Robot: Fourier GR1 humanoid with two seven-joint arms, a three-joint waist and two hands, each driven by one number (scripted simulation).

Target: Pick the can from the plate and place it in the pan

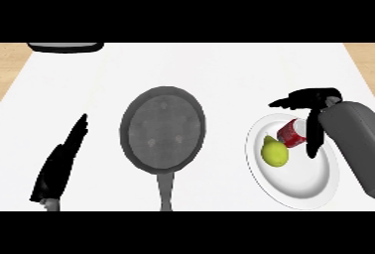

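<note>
Head view, looking steeply down on the white counter (219, 64); wood-coloured strips show at its far left and far right corners.

Pan (162, 129): dark grey, round, centre of view, nothing in it; handle runs toward 6 o'clock to the view's lower edge.

Plate (296, 186): white, at 3 o'clock from the pan, well apart from it; holds two items. Can (292, 133): red with a pale end, lying tilted on the plate's upper part, about 12 o'clock of plate centre; not in the pan. Yellow-green fruit (275, 152), lemon- or pear-like: just beside the can at its 7 o'clock, touching or nearly so; can't tell which.

Right hand (311, 99): comes in on the grey right forearm (355, 144) from 4 o'clock, sits over the plate's upper rim; fingers bent across above the can toward 9 o'clock, thumb (313, 139) hanging straight down along the can's right side toward 6 o'clock; can sits in the gap between thumb and fingers. Thumb overlaps the can's edge; hand brackets the can but I see no closed grasp; actual contact can't be judged from this angle.

Left hand (62, 163): at 9 o'clock of the pan, well clear of it; fingers straight, pointing to 12 o'clock, relaxed, holding nothing; resting over the counter.

Dark rounded object (64, 47) at the far edge, 11 o'clock from the pan, cut off by the view's top; can't identify.
</note>
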